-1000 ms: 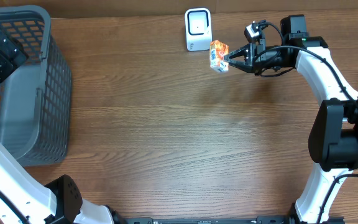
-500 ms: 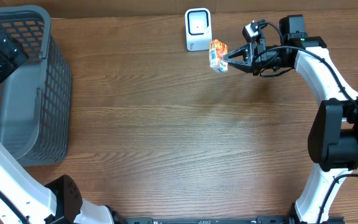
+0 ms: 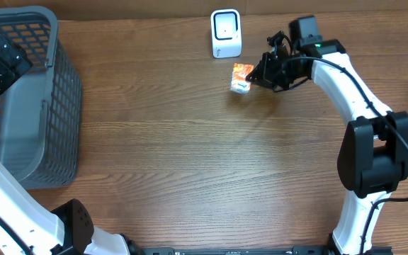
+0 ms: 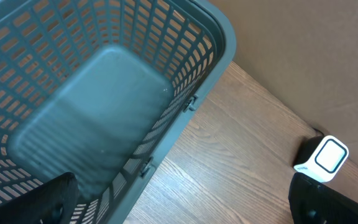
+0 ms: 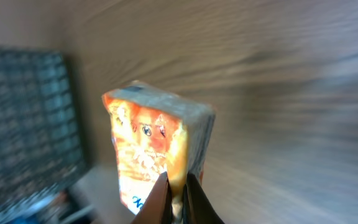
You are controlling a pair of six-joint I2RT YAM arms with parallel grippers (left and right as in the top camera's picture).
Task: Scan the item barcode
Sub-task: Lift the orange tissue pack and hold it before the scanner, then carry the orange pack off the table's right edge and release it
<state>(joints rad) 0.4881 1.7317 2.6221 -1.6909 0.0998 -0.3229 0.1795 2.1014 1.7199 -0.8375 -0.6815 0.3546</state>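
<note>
Snack carton (image 3: 241,78) between right jaws

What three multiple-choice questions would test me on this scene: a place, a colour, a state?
1. Where does the small white box-shaped scanner stand? A on a shelf; B on the brown wooden table; C atop the packet.
2. The small crinkly packet is mainly: A orange; B green; C black.
3. The right fingers are: A spread, empty; B shut on the packet; C unseen.
1B: it stands on bare wood. 2A: orange print shows. 3B: they pinch its edge.
</note>
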